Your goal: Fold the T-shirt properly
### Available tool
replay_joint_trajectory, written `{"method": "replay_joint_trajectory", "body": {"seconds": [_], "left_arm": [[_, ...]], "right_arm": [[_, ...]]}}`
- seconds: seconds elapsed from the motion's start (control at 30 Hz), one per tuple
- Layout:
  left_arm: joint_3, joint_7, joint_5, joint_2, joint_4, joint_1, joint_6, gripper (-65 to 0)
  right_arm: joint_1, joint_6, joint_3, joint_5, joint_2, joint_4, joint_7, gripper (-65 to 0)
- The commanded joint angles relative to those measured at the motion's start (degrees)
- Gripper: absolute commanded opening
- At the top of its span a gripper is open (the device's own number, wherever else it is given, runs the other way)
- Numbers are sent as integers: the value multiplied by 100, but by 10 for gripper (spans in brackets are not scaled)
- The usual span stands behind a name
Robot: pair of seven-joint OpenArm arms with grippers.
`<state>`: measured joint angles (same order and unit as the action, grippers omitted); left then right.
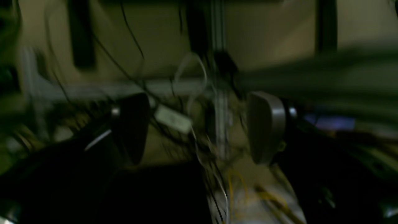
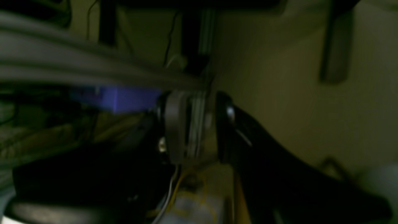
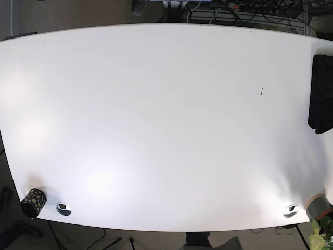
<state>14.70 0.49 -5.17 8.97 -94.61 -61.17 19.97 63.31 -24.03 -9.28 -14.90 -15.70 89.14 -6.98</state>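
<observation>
The T-shirt (image 3: 322, 94) is a dark cloth lying in a compact stack at the far right edge of the white table (image 3: 166, 125) in the base view, partly cut off by the frame. Neither arm shows in the base view. The blurred, dim left wrist view has my left gripper (image 1: 199, 127) open with its fingers (image 1: 132, 127) wide apart and nothing between them, facing cables and a metal frame. In the right wrist view my right gripper (image 2: 200, 127) stands with a narrow gap and holds nothing. No cloth appears in either wrist view.
A dark patterned cup (image 3: 34, 202) stands at the table's front left corner, and a tape roll (image 3: 318, 207) and a plant (image 3: 320, 237) sit at the front right. Two cable grommets (image 3: 63, 208) (image 3: 291, 210) lie near the front edge. Power strips and cables (image 3: 244, 8) run behind the table.
</observation>
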Motion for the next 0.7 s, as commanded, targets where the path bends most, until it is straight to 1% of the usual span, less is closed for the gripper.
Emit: {"method": "replay_joint_trajectory", "body": {"seconds": [0.0, 0.03, 0.13, 0.23, 0.3, 0.4, 0.43, 0.53, 0.6, 0.67], "left_arm": [[38, -124, 20, -5, 270, 90, 3, -206], [47, -124, 11, -5, 454, 187, -14, -206], [47, -124, 11, -40, 1114, 424, -287, -206], [38, -124, 11, -198, 1782, 776, -524, -206], [11, -124, 11, -339, 2379, 1092, -665, -206], [38, -159, 38, -453, 3021, 1391, -753, -206], [38, -168, 38, -471, 3083, 1435, -753, -207], [20, -194, 47, -444, 3021, 1427, -735, -258], [11, -326, 47, -427, 2749, 1295, -735, -296], [-24, -370, 47, -427, 2485, 1128, -726, -299]], "right_arm": [[-76, 25, 71, -36, -52, -330, -115, -498], [-173, 25, 141, -36, -60, -550, -115, -498], [-524, 25, 326, -27, -69, -1130, -115, -498], [-981, 25, 431, 8, -69, -1763, -115, -498], [-1324, 25, 457, 210, -69, -2193, -115, -498], [-1641, 25, 457, 536, -52, -2624, -132, -498], [-1685, 25, 457, 588, -43, -2651, -132, -498], [-1676, 25, 457, 562, -60, -2615, -132, -498], [-1562, 25, 431, 571, -60, -2448, -132, -498], [-1421, 25, 422, 571, -60, -2255, -132, -498]]}}
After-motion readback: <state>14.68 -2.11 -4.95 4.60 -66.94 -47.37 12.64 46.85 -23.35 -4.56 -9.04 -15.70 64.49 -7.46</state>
